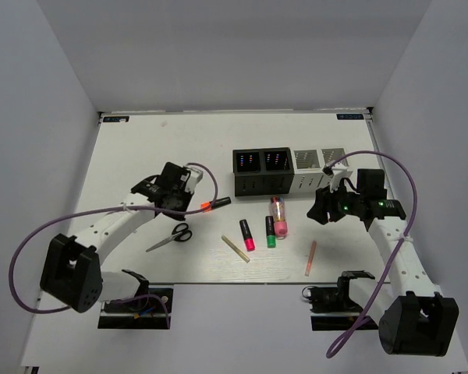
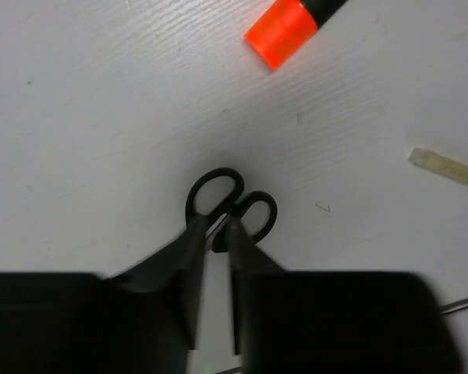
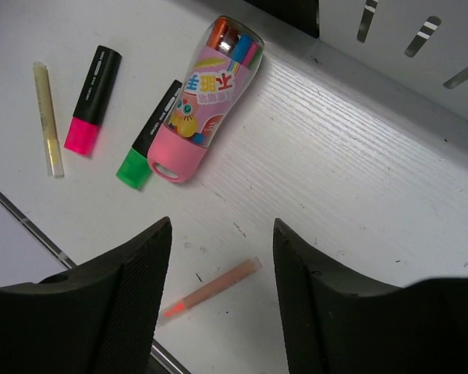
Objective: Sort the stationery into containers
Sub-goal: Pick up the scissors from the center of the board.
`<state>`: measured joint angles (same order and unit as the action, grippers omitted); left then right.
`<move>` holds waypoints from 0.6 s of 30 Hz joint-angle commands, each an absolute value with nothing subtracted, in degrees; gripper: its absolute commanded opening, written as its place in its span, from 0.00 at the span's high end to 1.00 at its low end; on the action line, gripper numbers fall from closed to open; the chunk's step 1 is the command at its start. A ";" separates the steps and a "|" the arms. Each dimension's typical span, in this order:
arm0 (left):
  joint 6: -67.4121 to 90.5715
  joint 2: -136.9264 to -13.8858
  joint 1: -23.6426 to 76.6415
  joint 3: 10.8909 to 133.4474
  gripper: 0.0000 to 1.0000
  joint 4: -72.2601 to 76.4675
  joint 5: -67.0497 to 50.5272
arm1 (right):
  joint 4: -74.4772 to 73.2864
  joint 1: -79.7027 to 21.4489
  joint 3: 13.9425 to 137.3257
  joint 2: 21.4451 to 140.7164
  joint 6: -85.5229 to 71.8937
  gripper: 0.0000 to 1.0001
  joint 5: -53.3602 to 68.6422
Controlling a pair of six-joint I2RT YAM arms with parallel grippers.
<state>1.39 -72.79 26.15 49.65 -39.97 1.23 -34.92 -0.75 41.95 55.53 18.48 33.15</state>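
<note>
We are working toward the row of mesh cups (image 1: 288, 171) at the table's far side. Our right gripper (image 3: 222, 257) is hanging spread and empty above the salmon stick (image 3: 210, 288). Our left gripper (image 2: 214, 257), nearly closed and empty, is hovering over the scissors (image 2: 232, 204); it should widen before descending.

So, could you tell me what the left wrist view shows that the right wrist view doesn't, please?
Only the left wrist view shows the scissors just beyond the left gripper, whose fingers are close together, and the orange highlighter.

Only the right wrist view shows the pink highlighter, green highlighter, clear bottle of coloured pens, salmon stick and the open right gripper.

Both show the beige stick and the white table.
</note>
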 commanded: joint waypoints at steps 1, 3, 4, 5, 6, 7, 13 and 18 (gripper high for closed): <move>-3.25 -75.84 26.90 52.29 0.81 -44.21 9.93 | -36.73 -0.70 44.73 54.58 19.07 0.42 34.72; -3.69 -77.52 24.72 53.35 0.81 -44.03 8.36 | -37.09 -0.79 45.00 54.93 19.16 0.40 34.72; -3.87 -78.22 24.00 53.35 0.79 -43.42 7.13 | -37.52 -0.79 45.17 54.76 19.33 0.40 34.80; -4.13 -78.92 23.56 53.18 0.75 -43.16 5.64 | -37.79 -0.62 45.26 54.76 19.42 0.40 35.15; -4.22 -79.62 22.08 52.91 0.70 -41.94 4.84 | -37.88 -0.79 45.26 54.76 19.60 0.39 35.16; -4.31 -79.89 21.63 52.30 0.67 -41.58 3.96 | -38.14 -0.62 45.52 54.76 19.86 0.39 35.16; -4.57 -83.14 20.04 51.15 0.59 -38.68 1.06 | -39.02 -0.62 46.05 54.93 20.30 0.36 35.24; -4.31 -83.94 19.86 49.92 0.59 -35.51 -1.13 | -39.37 -0.62 46.14 54.67 20.30 0.34 34.81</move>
<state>-3.90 -84.33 20.34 50.70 -38.50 1.85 -38.39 -0.75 43.64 55.51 19.53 33.82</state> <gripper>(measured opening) 0.407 0.656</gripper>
